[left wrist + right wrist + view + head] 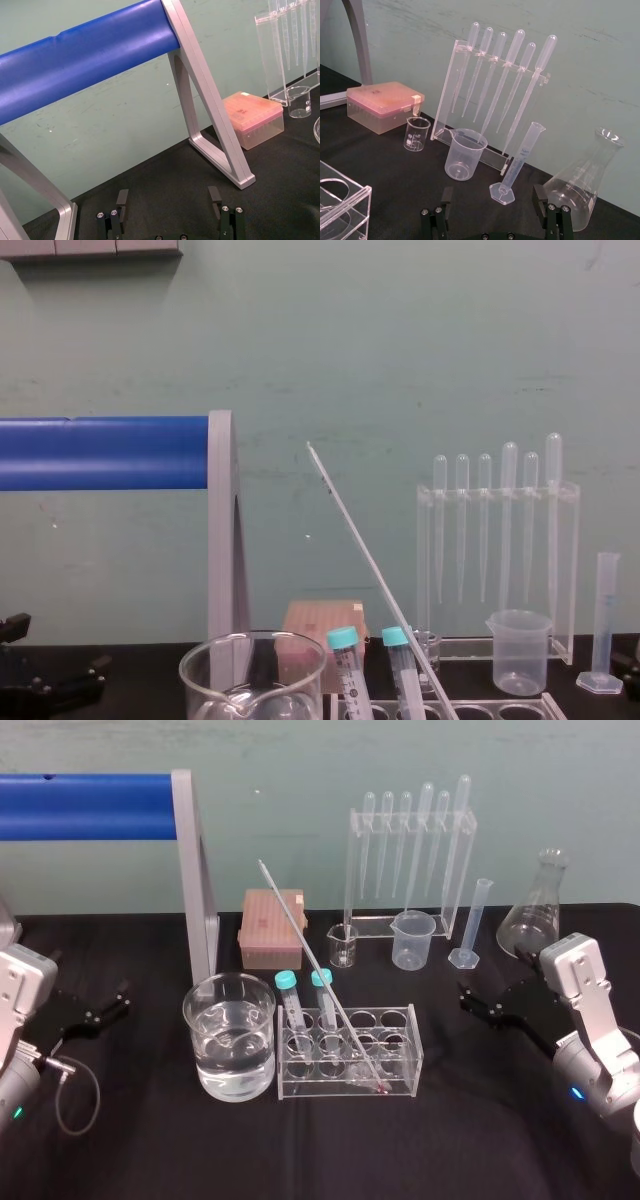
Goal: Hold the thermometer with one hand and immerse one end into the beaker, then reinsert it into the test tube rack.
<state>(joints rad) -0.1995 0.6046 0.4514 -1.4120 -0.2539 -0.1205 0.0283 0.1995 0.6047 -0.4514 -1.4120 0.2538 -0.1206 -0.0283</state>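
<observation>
Your long, thin clear glass thermometer [310, 960] stands in the low clear plastic test tube rack [412, 1055]. Its lower end sits in a front hole toward the rack's right side. The rod leans steeply up and back toward the left, and its tip rises well above the two teal-capped tubes.

The large wide glass beaker [195, 1040], partly filled with clear liquid, stands just beside the rack's left end.

Your slim black left gripper [115, 1000] rests at the table's left edge with its fingers spread apart, and the beaker stands between it and the rack. Your slim black right gripper [472, 1002] also rests with fingers apart, to the right of the rack.

The right one looks nearer, with an open path to the stem. Grasp it across the slanted axis, above the caps.
</observation>
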